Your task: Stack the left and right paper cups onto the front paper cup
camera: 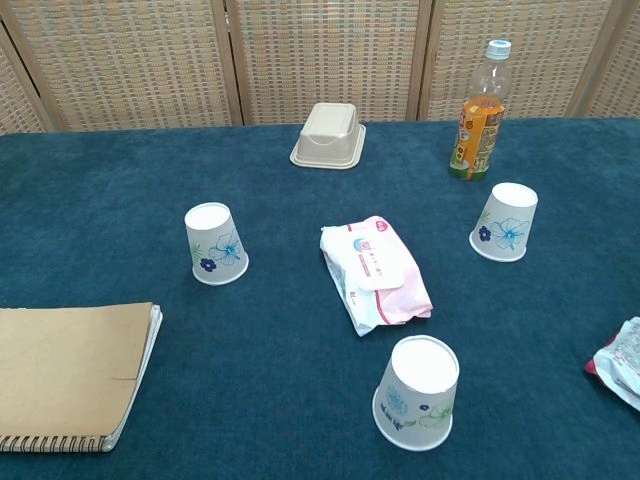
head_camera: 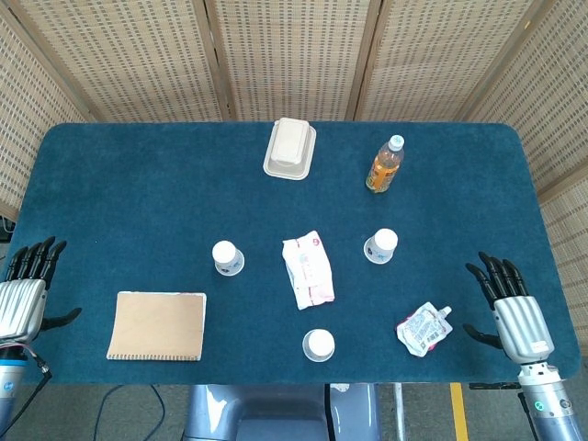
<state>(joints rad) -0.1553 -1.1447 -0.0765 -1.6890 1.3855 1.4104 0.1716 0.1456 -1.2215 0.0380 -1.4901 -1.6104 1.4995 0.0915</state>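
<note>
Paper cups left (camera: 215, 244), right (camera: 504, 222) and front (camera: 417, 392) of wipes pack (camera: 375, 273) look light, crushable, so grip sidewalls gently; left hand (head_camera: 23, 292) and right hand (head_camera: 511, 310) spread, empty.

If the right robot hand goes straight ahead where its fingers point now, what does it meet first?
Probably nothing. In the head view, the open right robot hand points up and slightly left over bare dark blue table cloth. The white foil pouch and the right flower-printed paper cup lie to its left, though height is unclear.
</note>
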